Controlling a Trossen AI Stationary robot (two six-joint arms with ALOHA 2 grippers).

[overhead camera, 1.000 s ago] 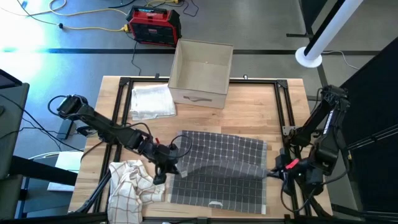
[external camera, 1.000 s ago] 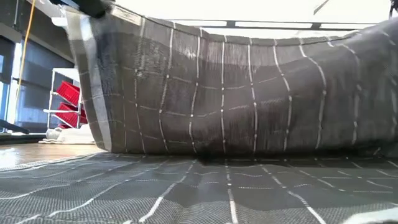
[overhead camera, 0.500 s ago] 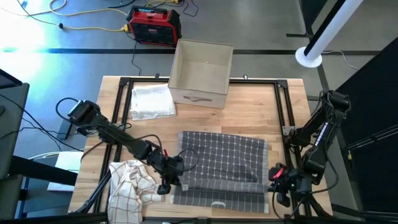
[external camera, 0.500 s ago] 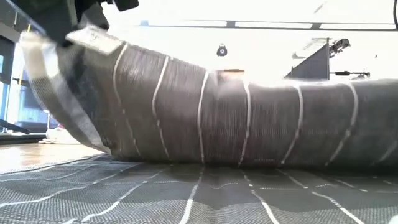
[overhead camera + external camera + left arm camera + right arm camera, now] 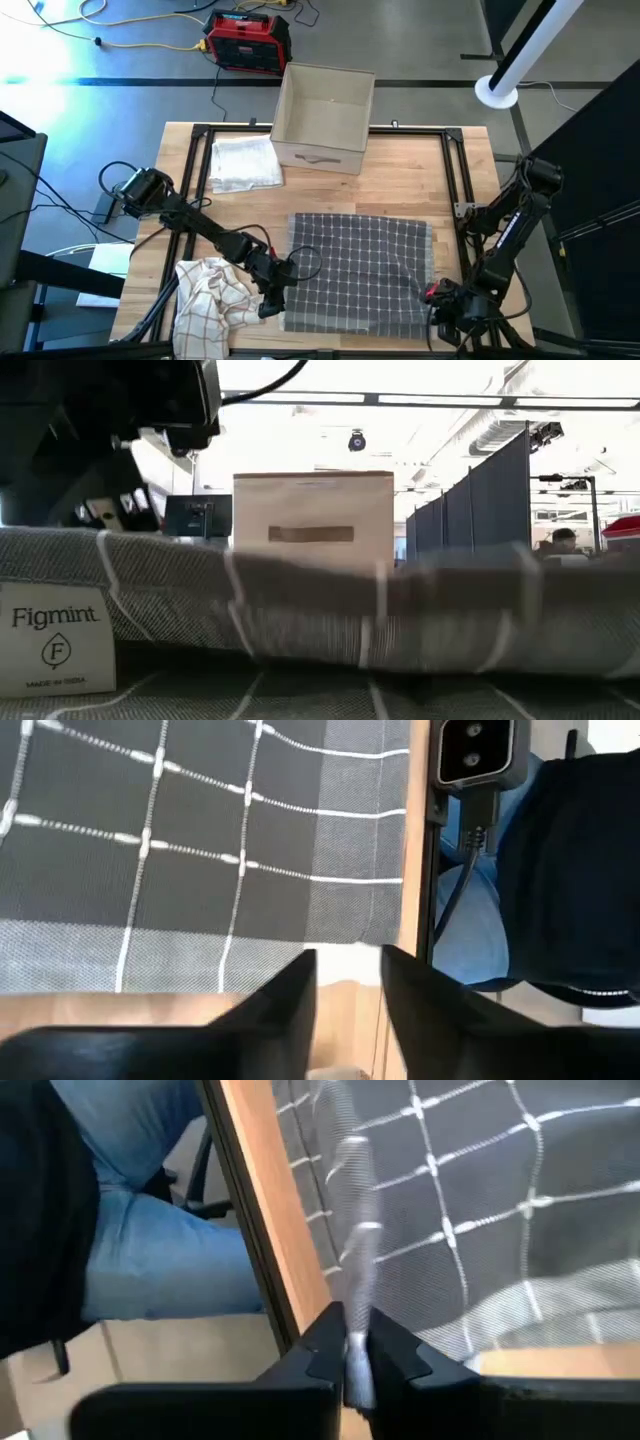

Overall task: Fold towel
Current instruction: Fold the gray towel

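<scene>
Here, a dark grey towel [image 5: 358, 272] with a thin white grid pattern lies folded over on the wooden table [image 5: 470, 175], on the near side of a beige fabric box [image 5: 323, 117]. Its long axis runs side to side, parallel to the box front. The weave looks soft and thin, and a white label shows at its near edge in the low view. The left gripper [image 5: 275, 297] sits just beside the towel's near left corner, its fingers [image 5: 285, 995] parted with bare wood between them, holding nothing. The right gripper [image 5: 440, 296] is at the near right corner, clamped on the towel's edge, which stands pinched between its fingers [image 5: 325, 1342]. Each arm is nearest its own corner. A crumpled cream checked cloth [image 5: 208, 297] lies left of the towel; a folded white cloth [image 5: 243, 162] rests left of the box.
</scene>
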